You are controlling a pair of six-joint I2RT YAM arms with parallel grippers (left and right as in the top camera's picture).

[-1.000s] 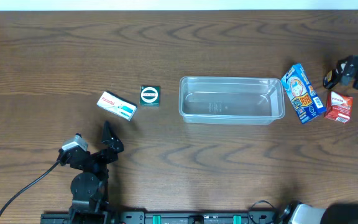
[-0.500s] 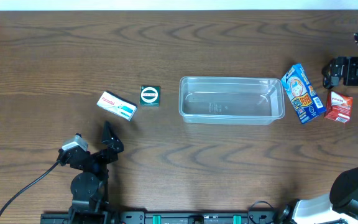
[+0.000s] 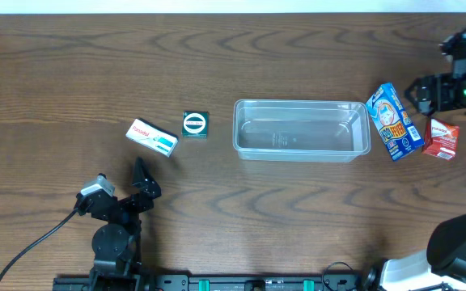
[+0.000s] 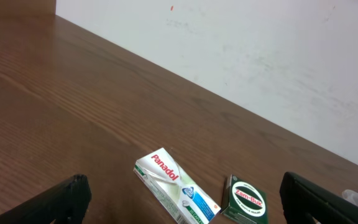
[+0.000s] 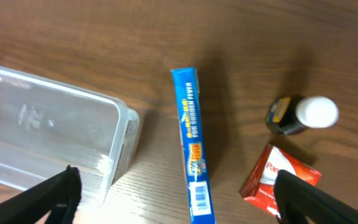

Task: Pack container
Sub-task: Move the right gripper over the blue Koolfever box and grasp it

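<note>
The clear plastic container [image 3: 300,103] stands empty at mid-table; its end wall also shows in the right wrist view [image 5: 118,127]. A blue box [image 3: 394,122] stands on edge just right of it, and a red box [image 3: 441,138] lies further right. My right gripper [image 3: 419,94] is open and empty, hovering over the blue box [image 5: 190,143], which stands well below its fingers [image 5: 48,199]. A small dark bottle with a white cap [image 5: 304,114] lies beside the red box [image 5: 278,180]. My left gripper [image 3: 141,179] is open and empty, apart from all the boxes.
A white Panadol box [image 3: 153,137] and a green Zam-Buk box [image 3: 195,124] lie left of the container; both show ahead of the left gripper [image 4: 185,208], the Panadol box [image 4: 173,186] and the Zam-Buk box [image 4: 246,200]. A white wall runs behind the table.
My right arm has swung in from the right edge toward the blue box. The left arm and all the objects have not moved.
</note>
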